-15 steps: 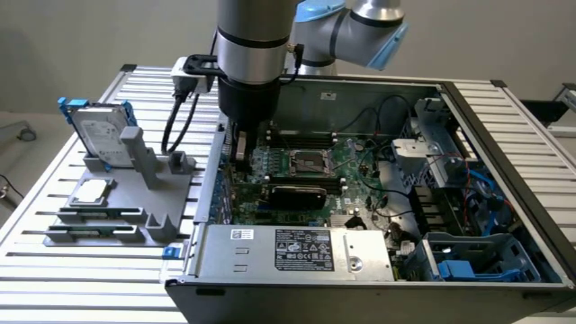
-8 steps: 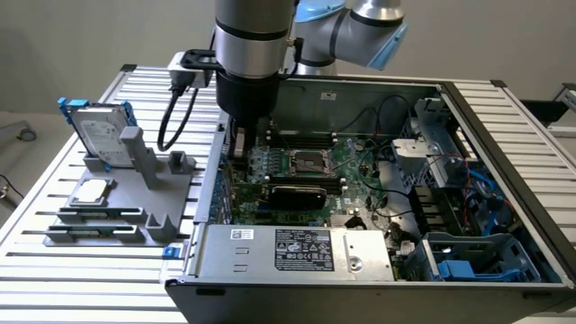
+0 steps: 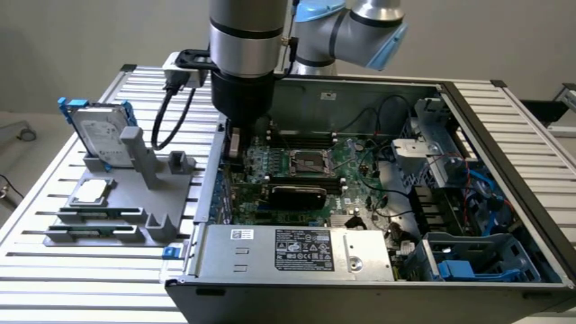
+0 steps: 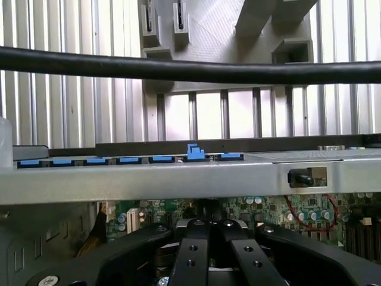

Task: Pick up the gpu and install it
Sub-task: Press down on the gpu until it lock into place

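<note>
The arm's black wrist is standing inside the open computer case, close against the case's side wall at the exterior view's left. A black cable is crossing above that wall. The power supply and drive cages are crowding the near end; the motherboard centre is lying open from above.
</note>
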Robot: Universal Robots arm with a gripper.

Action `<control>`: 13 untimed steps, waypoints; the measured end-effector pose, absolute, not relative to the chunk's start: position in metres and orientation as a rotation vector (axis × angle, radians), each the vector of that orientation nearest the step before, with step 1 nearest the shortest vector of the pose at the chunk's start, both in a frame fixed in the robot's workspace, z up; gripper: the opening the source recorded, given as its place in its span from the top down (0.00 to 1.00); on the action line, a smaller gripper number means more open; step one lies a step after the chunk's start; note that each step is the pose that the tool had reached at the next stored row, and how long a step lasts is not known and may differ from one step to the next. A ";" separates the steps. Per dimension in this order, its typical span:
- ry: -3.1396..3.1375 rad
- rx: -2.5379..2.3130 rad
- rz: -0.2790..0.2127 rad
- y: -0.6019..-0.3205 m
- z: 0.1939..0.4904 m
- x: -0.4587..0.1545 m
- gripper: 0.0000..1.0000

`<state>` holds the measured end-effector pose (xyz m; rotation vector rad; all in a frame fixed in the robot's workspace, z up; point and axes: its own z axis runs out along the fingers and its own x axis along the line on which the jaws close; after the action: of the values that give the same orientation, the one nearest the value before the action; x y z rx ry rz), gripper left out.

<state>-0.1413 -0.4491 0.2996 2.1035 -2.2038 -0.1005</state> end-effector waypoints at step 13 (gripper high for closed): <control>-2.196 2.094 -0.085 -0.449 0.299 -0.144 0.89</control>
<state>-0.1440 -0.4493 0.2995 2.0944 -2.1961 -0.0848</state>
